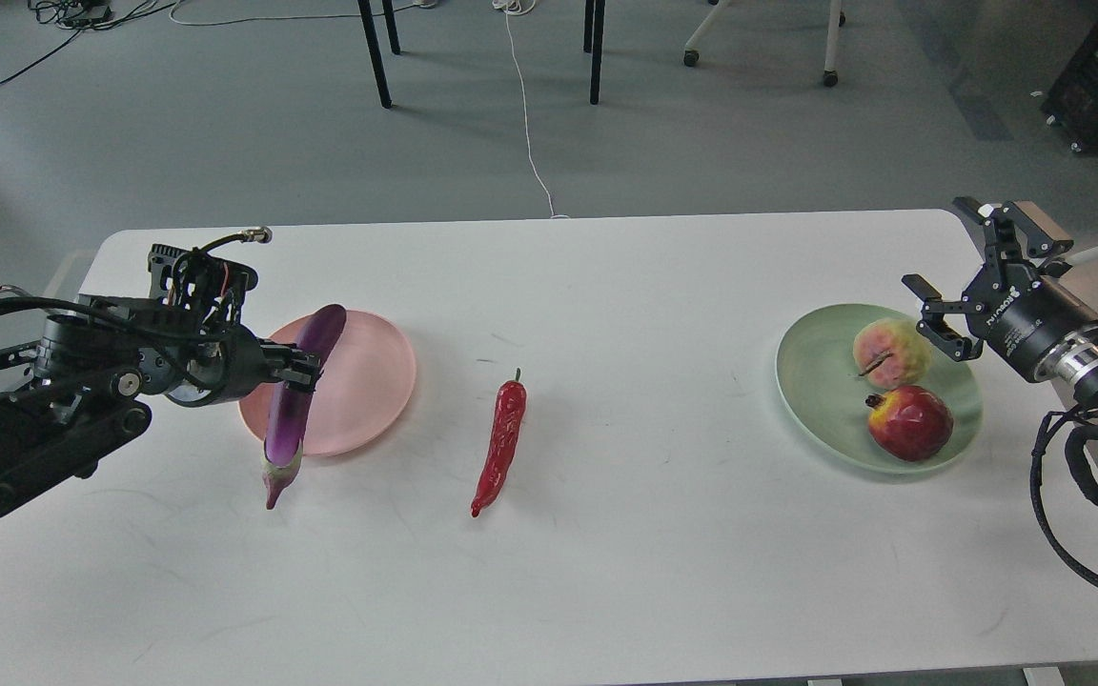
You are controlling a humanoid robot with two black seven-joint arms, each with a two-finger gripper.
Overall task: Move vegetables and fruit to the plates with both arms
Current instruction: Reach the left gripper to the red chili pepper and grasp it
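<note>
My left gripper point(306, 367) is shut on the purple eggplant point(296, 405), which hangs tilted with its stem end down over the front left rim of the pink plate point(368, 376). The red chili pepper point(501, 443) lies on the white table, right of that plate. The mint green plate point(811, 386) at the right holds the yellow-pink fruit point(890, 353) and the dark red pomegranate point(911, 424). My right gripper point(951, 278) is open and empty, just right of the green plate's far edge.
The white table point(606, 572) runs wide toward the front. Beyond its far edge are chair and table legs point(597, 48) and a white cable point(530, 124) on the grey floor. A black cable loop point(1073, 514) hangs at my right arm.
</note>
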